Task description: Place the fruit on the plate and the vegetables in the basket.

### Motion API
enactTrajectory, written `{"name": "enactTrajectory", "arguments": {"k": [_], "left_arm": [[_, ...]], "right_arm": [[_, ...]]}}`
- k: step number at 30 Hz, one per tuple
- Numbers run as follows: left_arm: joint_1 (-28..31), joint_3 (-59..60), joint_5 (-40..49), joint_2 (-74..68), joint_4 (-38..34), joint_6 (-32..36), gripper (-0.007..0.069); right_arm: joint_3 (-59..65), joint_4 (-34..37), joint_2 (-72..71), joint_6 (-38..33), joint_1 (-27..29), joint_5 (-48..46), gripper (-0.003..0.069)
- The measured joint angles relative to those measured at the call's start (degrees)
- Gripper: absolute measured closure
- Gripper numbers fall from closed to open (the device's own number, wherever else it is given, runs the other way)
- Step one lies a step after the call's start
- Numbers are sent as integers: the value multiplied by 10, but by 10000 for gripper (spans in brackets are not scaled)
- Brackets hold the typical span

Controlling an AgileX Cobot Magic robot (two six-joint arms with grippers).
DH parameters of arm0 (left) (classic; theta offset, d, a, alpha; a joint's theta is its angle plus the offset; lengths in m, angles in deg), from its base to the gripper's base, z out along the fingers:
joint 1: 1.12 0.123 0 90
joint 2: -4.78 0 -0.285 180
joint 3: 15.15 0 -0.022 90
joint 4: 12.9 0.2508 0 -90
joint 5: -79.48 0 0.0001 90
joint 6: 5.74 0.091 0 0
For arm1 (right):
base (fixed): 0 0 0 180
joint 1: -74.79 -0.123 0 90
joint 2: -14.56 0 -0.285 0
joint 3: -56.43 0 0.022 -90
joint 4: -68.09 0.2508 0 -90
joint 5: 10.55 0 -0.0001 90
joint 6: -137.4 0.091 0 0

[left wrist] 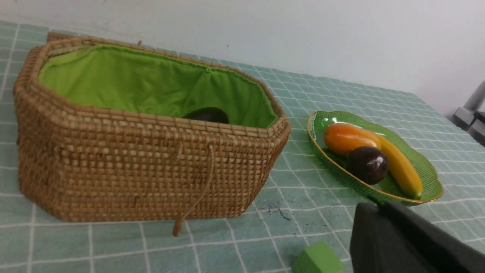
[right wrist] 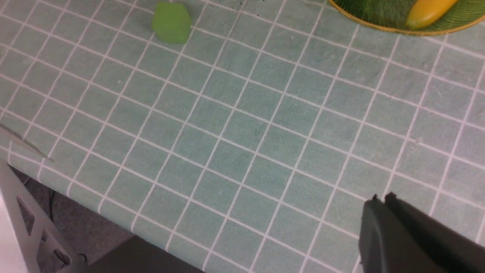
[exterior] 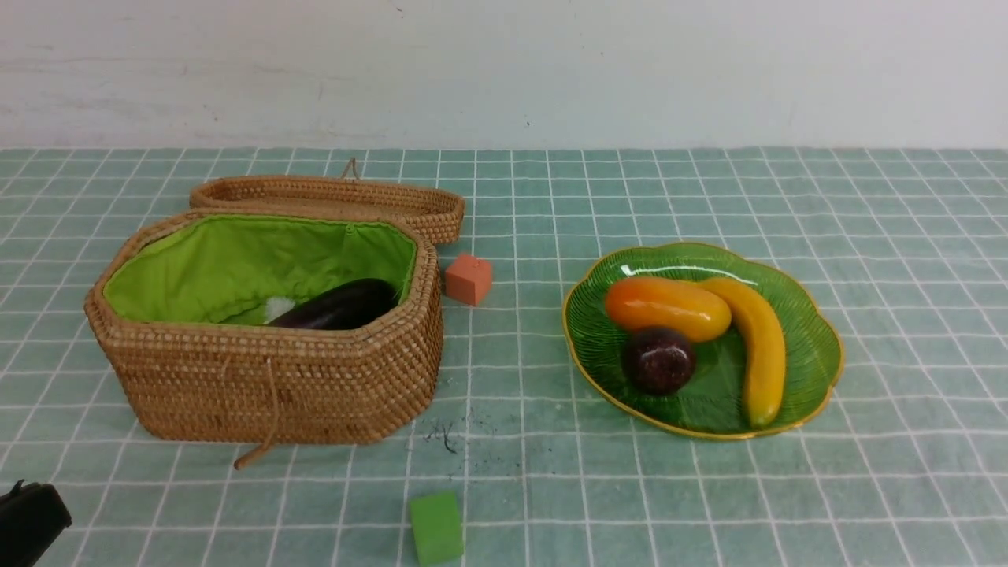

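Green plate [exterior: 819, 346] holds mango [exterior: 668, 308], banana [exterior: 756, 346], mangosteen [exterior: 658, 360]. Eggplant [exterior: 339, 307] lies in open basket [exterior: 268, 386]; other vegetables not visible. Left gripper [left wrist: 379, 203] and right gripper [right wrist: 380, 198] closed, empty, well apart from both.

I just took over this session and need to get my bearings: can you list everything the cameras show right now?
basket: one, tan wicker with green lining, left side, lid open behind it
eggplant: one, dark purple, inside the basket
plate: one, green glass with gold rim, right side
mango: one, orange-yellow, on the plate
banana: one, yellow, on the plate
mangosteen: one, dark purple, on the plate
orange cube: one, right of the basket
green cube: one, near edge
left gripper: one, black, shut, empty
right gripper: one, black, shut, empty
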Motion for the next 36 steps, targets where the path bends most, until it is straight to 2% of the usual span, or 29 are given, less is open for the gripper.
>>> {"name": "enactTrajectory", "arguments": {"k": [2, 4, 7, 11, 12, 15, 18, 19, 20, 24, 29, 36], "left_arm": [[0, 0, 11, 0, 0, 0, 638], [0, 0, 30, 0, -2, 0, 636], [0, 0, 51, 0, -2, 0, 634], [0, 0, 69, 0, -4, 0, 634], [0, 0, 72, 0, -4, 0, 634], [0, 0, 79, 0, -5, 0, 631], [0, 0, 88, 0, -5, 0, 629], [0, 0, 89, 0, -5, 0, 629], [0, 0, 91, 0, -6, 0, 627], [0, 0, 97, 0, -6, 0, 627], [0, 0, 97, 0, -7, 0, 621], [0, 0, 98, 0, -7, 0, 613]], "right_arm": [[1, 0, -1, 0, 1, -1, 666], [1, 4, -8, 0, 26, -2, 663], [13, 0, -35, -17, 106, 26, 662], [114, 9, -109, -82, 213, 182, 662], [169, 17, -151, -110, 252, 270, 662], [319, 42, -238, -160, 320, 438, 661], [467, 52, -321, -175, 368, 544, 661], [467, 52, -321, -176, 370, 550, 661], [533, 54, -359, -178, 386, 582, 659], [582, 52, -401, -179, 399, 561, 659], [581, 45, -405, -173, 400, 509, 659], [579, 51, -405, -165, 400, 500, 654]]}}
